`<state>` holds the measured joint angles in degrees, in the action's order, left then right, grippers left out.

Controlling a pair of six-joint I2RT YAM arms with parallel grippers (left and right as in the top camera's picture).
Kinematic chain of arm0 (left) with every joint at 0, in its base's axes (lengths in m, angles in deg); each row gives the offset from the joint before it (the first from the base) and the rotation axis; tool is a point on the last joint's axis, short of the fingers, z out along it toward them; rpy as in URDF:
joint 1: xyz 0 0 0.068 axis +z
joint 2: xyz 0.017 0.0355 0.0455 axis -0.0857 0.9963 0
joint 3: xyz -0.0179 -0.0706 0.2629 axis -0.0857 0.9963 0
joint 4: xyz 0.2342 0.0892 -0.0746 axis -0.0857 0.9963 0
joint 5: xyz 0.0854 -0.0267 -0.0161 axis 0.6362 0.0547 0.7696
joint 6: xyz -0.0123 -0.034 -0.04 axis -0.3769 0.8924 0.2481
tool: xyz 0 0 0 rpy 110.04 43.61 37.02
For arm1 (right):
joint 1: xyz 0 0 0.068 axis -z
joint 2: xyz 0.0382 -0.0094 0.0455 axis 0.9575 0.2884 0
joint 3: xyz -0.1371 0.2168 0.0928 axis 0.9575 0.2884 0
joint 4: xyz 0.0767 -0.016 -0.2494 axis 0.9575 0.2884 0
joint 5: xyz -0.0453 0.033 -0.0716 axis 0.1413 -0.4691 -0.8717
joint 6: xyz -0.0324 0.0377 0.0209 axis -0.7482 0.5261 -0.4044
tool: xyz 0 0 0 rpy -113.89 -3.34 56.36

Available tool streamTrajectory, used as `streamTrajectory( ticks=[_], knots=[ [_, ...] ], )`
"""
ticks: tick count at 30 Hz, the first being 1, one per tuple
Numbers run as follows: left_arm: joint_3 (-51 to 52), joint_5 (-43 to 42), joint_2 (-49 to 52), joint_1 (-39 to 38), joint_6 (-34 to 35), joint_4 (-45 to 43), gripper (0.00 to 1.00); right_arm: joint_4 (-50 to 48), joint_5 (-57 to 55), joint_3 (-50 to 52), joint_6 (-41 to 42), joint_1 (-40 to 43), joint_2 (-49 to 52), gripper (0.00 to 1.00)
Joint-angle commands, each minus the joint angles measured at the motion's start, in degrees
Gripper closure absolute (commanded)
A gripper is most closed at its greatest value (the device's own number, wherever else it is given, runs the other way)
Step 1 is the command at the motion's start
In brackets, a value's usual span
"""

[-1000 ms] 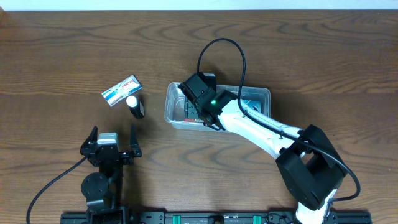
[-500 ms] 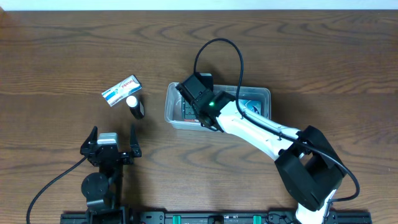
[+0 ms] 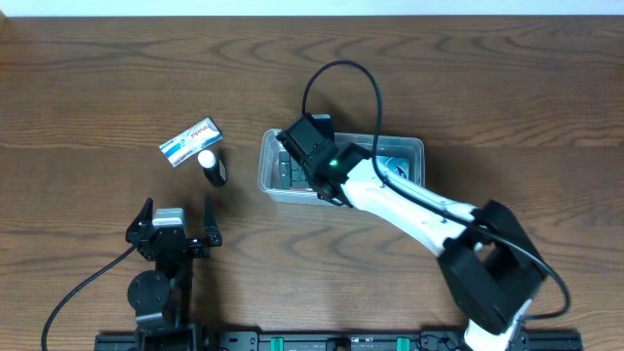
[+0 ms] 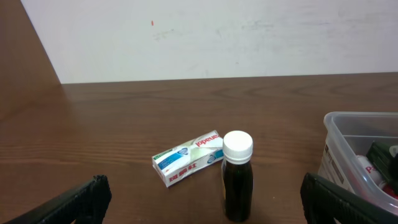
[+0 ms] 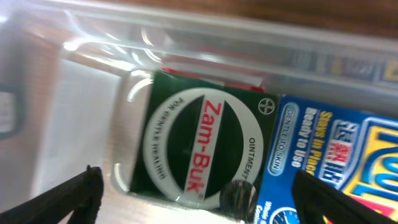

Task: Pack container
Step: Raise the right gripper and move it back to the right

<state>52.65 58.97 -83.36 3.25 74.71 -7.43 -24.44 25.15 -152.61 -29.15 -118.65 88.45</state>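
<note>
The clear plastic container sits right of the table's middle; its rim also shows at the right edge of the left wrist view. My right gripper is open and empty inside the container's left end, just above a green Zam-Buk box and a blue box. In the overhead view the right wrist hides these. My left gripper is open and empty near the front left. A dark bottle with a white cap stands beyond it, also in the left wrist view, beside a small white and blue packet.
The right arm's black cable loops above the container. The table's front edge carries a black rail.
The right gripper has shifted slightly left inside the container over the last second. The left arm, bottle and packet have not moved.
</note>
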Motion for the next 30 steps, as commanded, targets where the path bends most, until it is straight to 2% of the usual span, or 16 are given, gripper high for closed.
streamTrajectory(
  ticks=[1,6,11,20,30],
  knots=[
    [1.0,-0.4,0.0,0.3,0.5,1.9,0.02,-0.2,-1.3,-0.4,-3.6,-0.7,-7.9,0.03],
    [1.0,-0.4,0.0,0.3,0.5,1.9,0.02,1.6,-6.7,-0.4,-5.8,1.9,-17.1,0.01],
    [1.0,-0.4,0.0,0.3,0.5,1.9,0.02,2.1,-8.7,-0.4,-6.4,12.6,-23.4,0.01],
    [1.0,-0.4,0.0,0.3,0.5,1.9,0.02,4.6,-8.8,-0.3,-6.5,30.4,-22.7,0.01],
    [1.0,-0.3,0.0,0.3,0.5,1.7,0.02,11.9,-8.7,-0.3,-6.5,38.1,-22.5,0.01]
  ],
)
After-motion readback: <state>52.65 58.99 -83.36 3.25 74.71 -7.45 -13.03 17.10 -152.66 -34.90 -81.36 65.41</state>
